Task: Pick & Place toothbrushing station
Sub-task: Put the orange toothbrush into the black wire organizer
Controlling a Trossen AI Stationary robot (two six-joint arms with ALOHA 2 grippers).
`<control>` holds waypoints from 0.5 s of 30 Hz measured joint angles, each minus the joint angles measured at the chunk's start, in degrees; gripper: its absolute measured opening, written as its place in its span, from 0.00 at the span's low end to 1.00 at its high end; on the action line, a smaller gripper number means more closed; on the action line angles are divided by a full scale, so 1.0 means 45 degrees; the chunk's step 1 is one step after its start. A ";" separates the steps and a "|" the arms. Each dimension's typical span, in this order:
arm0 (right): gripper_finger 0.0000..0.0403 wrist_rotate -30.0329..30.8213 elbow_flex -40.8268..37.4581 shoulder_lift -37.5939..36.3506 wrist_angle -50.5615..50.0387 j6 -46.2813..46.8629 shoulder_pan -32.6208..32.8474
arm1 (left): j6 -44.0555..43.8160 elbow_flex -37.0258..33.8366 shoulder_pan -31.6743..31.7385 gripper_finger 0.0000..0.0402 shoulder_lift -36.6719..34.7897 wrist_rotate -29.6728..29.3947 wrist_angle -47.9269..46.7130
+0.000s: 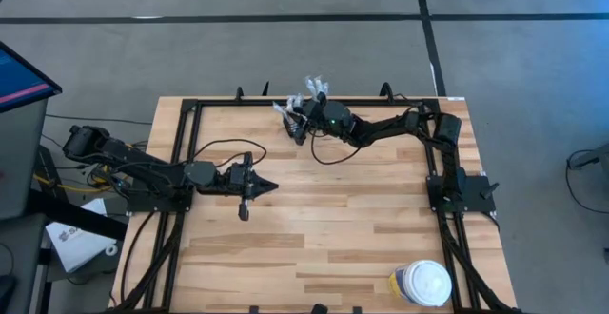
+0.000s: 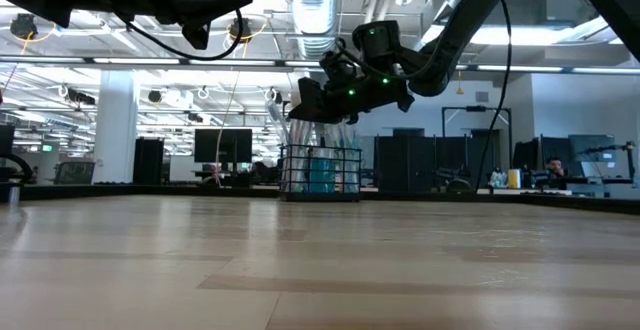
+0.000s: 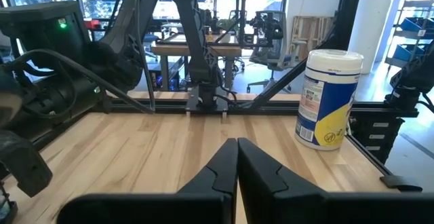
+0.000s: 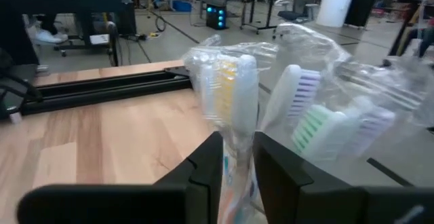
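Both fingers of the right gripper (image 4: 234, 166) stand slightly apart around a wrapped toothbrush (image 4: 234, 95) in the toothbrushing station (image 2: 322, 172).

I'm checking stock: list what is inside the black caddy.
Plastic-wrapped toothbrushes stand in the black caddy, with something blue low inside. The right gripper straddles one wrapped brush, open. The caddy's floor is hidden.

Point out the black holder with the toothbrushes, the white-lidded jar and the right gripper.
black holder (image 2: 322, 175): low view, on its wire side wall.
white-lidded jar (image 1: 425, 282): high view, on the middle of its lid.
right gripper (image 4: 236, 157): right wrist view, midway between its fingertips, around a wrapped toothbrush.
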 joint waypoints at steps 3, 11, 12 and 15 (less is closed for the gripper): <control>0.25 -0.0069 0.0000 -0.0092 -0.0367 -0.0017 0.0004 | 0.0000 0.0000 0.0001 0.01 0.0000 0.0000 0.0000; 0.42 0.0176 0.0029 -0.0447 -0.0531 -0.0551 -0.0001 | 0.0393 0.0000 0.0001 0.01 0.0000 0.0005 0.0000; 0.43 0.0177 0.0016 -0.0533 -0.0658 -0.0551 -0.0010 | 0.0389 0.0000 0.0001 0.01 0.0000 0.0005 0.0000; 0.45 0.0265 0.0152 -0.0780 -0.1015 -0.0844 -0.0003 | 0.0389 0.0000 -0.0002 0.01 0.0000 0.0010 -0.0004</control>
